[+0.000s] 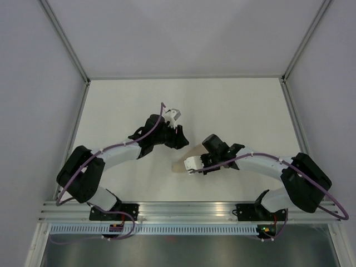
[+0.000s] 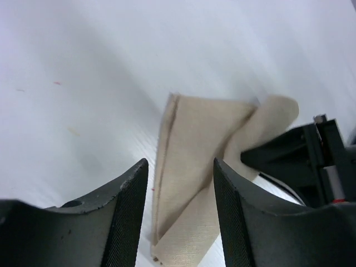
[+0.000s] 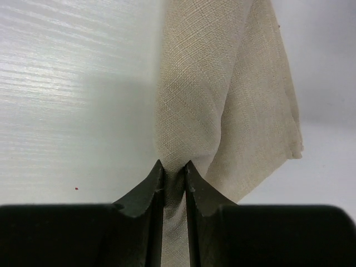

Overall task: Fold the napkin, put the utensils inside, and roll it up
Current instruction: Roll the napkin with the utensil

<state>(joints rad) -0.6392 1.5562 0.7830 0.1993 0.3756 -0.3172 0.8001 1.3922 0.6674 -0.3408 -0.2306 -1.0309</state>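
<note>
Napkin (image 2: pixel 194 144) lay partly folded on the white worktop (image 1: pixel 233 105) between the two arms, its long axis slanting from near-left to far-right in the top view. The right end effector (image 3: pixel 174 177) was clamped on a bunched fold at one end, in contact, with the rest running straight away from its fingers. The left end effector (image 2: pixel 179 164) stood at the far side with fingers apart, gripping nothing, the napkin lying just ahead of its gap. No utensils showed, so the coming move likely turned on the right arm's hold.
</note>
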